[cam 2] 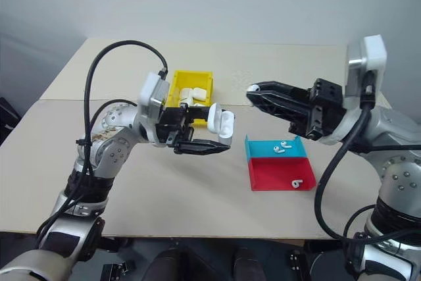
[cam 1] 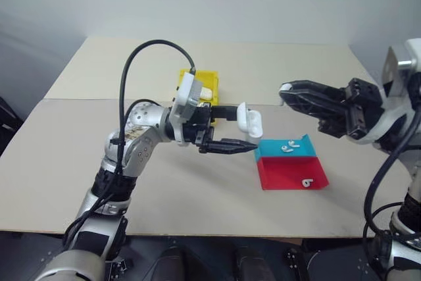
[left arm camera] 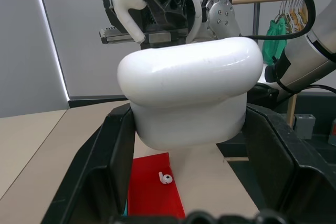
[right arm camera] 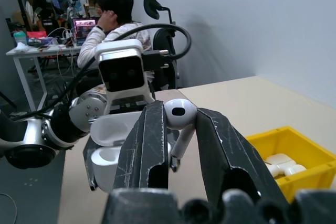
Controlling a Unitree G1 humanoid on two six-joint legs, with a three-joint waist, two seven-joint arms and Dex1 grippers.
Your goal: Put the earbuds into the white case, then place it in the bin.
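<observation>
At the centre of your left eye view the left gripper (cam 1: 247,130) holds the white case (cam 1: 250,120), lid open, above the table (cam 1: 59,162). Just behind it, up the frame, sits the bin (cam 1: 209,77) with cases inside. Right of centre the right gripper (cam 1: 284,90) pinches an earbud (right arm camera: 180,119). Below it, lower right, the sloped tray (cam 1: 289,170) carries three earbuds (cam 1: 307,182).

Head stereo pair looks down over table (cam 1: 197,182); wrist cameras sit close, facing each other.
</observation>
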